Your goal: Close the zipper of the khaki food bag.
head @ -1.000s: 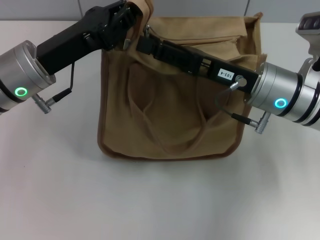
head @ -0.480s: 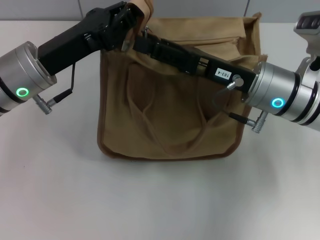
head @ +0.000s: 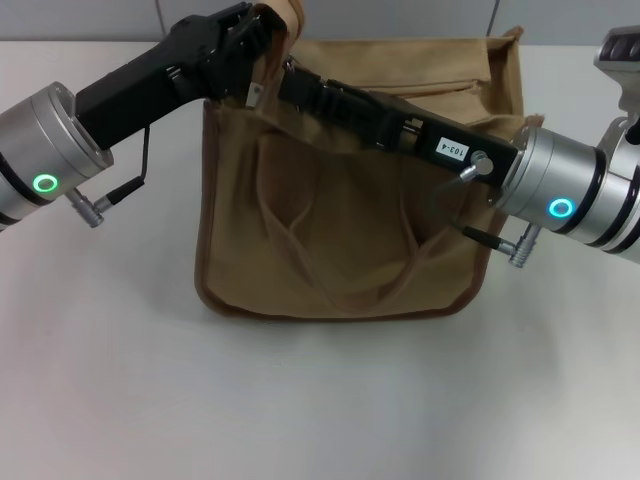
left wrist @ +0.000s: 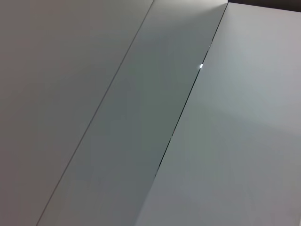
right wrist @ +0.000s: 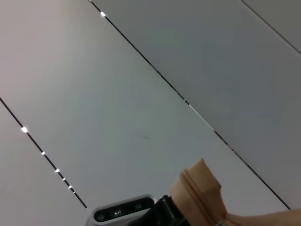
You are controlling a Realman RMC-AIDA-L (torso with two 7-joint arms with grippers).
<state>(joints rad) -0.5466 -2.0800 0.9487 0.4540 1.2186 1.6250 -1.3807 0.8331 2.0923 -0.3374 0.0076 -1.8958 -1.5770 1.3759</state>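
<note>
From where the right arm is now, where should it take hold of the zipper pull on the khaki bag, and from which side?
Grip the small metal pull tab of the zipper at the khaki food bag's top left corner, probably coming from the bag's right along the zipper line. The left gripper pinches that raised corner, which would keep the seam taut, and the right gripper lies along the top, its tip there.

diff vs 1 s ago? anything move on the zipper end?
Little. The right gripper swung slightly toward the bag's left end and came back; it reaches across the khaki food bag top near the left corner. The left gripper stayed at that raised corner. Bag unmoved; zipper pull visible.
</note>
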